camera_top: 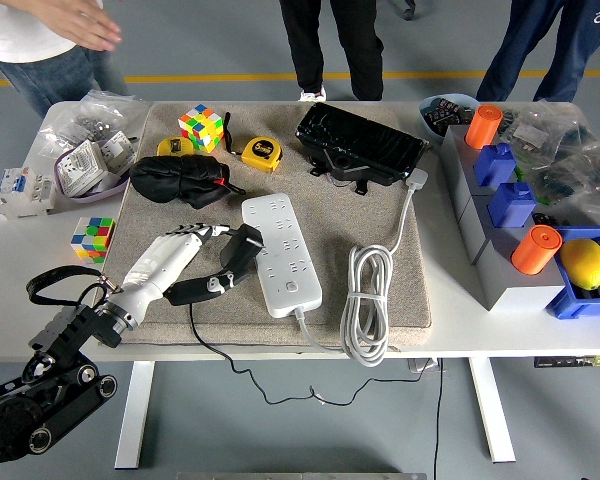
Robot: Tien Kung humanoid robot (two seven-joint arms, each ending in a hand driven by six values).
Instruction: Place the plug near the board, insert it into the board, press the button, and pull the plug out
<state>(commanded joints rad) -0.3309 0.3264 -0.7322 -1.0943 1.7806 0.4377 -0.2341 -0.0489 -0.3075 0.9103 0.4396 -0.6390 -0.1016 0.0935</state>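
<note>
A white power strip (281,254) lies on the grey mat (380,200), with its white cable coiled to the right (368,300). My left hand (216,259) comes in from the lower left and is shut on a black plug (245,247). The fingers are on top and the thumb is below. The plug sits at the strip's left edge, beside the sockets, not in one. Its thin black cable (212,350) hangs over the table's front edge. My right hand is not in view.
A black pouch (175,180), Rubik's cubes (201,127) (92,238), tape measure (262,153) and a black case (360,142) lie around the strip. Blue and orange blocks and bins (500,190) stand at the right. People stand at the far side; one person's hand (85,25) moves at top left.
</note>
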